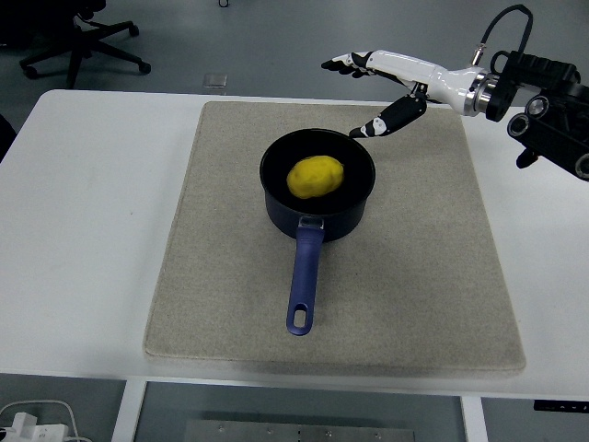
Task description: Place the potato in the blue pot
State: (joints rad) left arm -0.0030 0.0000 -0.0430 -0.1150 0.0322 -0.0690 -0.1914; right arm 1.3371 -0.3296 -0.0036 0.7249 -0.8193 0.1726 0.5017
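The robot's white right hand with black fingertips (382,92) hangs above the far right part of the mat, fingers spread and holding nothing, thumb pointing down toward the pot's far right rim without touching it. Its forearm runs back to the black wrist housing at the picture's right edge. Between the hand and the pot there is open air. The dark blue round pot with a long blue handle (273,204) stands on the far middle of the beige rectangular fabric mat (221,276), handle pointing toward the near edge. The yellow oval potato (315,177) lies inside it, about in the middle. The mat covers the centre of the white table (83,230), with bare margins left and right.
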